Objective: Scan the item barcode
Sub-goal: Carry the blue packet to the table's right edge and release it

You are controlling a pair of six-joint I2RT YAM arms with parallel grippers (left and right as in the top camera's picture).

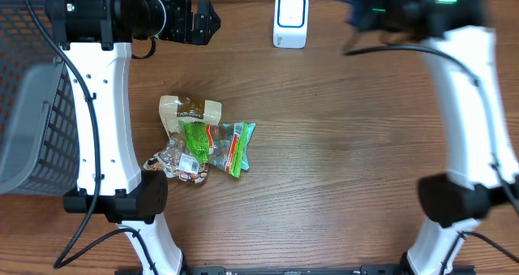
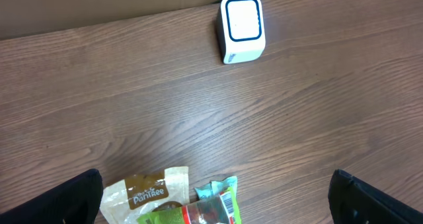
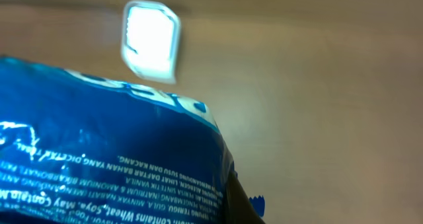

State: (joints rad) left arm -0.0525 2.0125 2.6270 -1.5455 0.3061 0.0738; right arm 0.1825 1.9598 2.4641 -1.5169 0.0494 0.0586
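- While the right gripper (image 1: 361, 7) clamped the blue packet (image 3: 112, 145), I had it raised near the scanner (image 1: 290, 19), probably to show its barcode.
- Left gripper (image 1: 201, 21) stood wide open, empty, clear of the pile (image 1: 199, 141).

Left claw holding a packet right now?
No: the left claw is wide open, nothing between its fingers, and the snack packets lie loose on the table.

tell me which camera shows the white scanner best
The left wrist view: the scanner is sharp and unblocked, its blue-outlined face plain. Overhead shows it whole but smaller. The right wrist view shows only a blurred, glaring white shape above the packet.
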